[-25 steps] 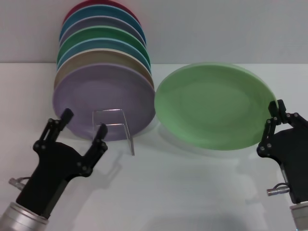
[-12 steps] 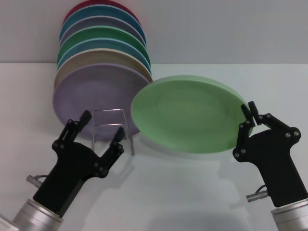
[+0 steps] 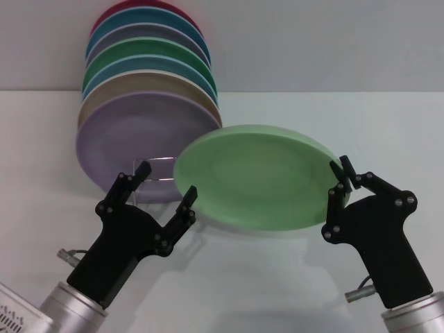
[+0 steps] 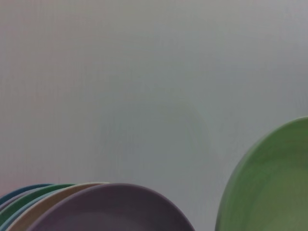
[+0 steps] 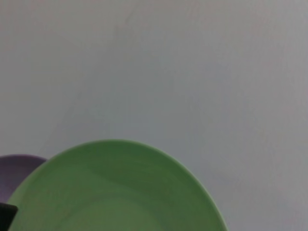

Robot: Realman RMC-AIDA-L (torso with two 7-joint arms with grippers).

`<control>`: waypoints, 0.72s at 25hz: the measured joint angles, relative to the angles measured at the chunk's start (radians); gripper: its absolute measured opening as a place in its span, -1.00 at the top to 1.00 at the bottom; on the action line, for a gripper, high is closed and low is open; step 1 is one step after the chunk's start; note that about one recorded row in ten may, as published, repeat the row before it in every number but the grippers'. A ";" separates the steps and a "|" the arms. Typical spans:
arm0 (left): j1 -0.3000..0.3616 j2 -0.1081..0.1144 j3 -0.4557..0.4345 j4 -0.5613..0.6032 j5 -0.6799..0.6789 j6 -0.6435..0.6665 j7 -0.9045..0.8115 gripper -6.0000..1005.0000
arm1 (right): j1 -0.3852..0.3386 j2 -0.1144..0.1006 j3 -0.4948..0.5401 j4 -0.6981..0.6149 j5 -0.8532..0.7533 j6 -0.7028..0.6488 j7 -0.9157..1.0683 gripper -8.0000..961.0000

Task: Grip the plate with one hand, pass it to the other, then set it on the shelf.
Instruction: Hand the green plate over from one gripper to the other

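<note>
The right gripper [image 3: 340, 182] sits low on the right of the head view, its black fingers clenched on the right rim of the pale green plate [image 3: 255, 186]. The plate is held off the white table [image 3: 388, 132], tilted so its face shows from above, and it reaches leftward toward the middle of the scene. Its left edge overlaps the front of the stacked plates and hides part of the wire shelf [image 3: 158, 166].

The left gripper [image 3: 165, 186] is low on the left, angled up and to the right, with its two fingers spread wide apart and holding nothing. The finger nearer the centre lies just beside the plate's left rim (whether it touches cannot be told from this view); the other finger stands in front of the lilac plate [image 3: 132, 139].

The shelf's thin silver front loop shows between the left gripper's fingers, at the foot of the stack. A row of upright plates leans in the rack behind it: the lilac plate in front, then tan, blue, a darker green plate [image 3: 149, 52], more blue tones and a red one at the back.

In the left wrist view the green plate's edge fills one corner, with the tops of the stacked plates in the neighbouring corner. In the right wrist view the green plate spreads across the near part of the picture against a plain grey wall [image 5: 192, 72].
</note>
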 joint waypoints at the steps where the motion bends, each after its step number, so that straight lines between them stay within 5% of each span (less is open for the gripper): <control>1: -0.002 0.000 0.000 -0.001 0.000 -0.004 0.000 -0.38 | 0.000 0.000 0.000 0.000 0.000 0.000 0.000 0.94; 18: -0.009 0.001 -0.011 0.005 -0.003 -0.012 -0.007 -0.35 | 0.002 0.002 -0.025 0.001 0.002 0.010 0.009 0.94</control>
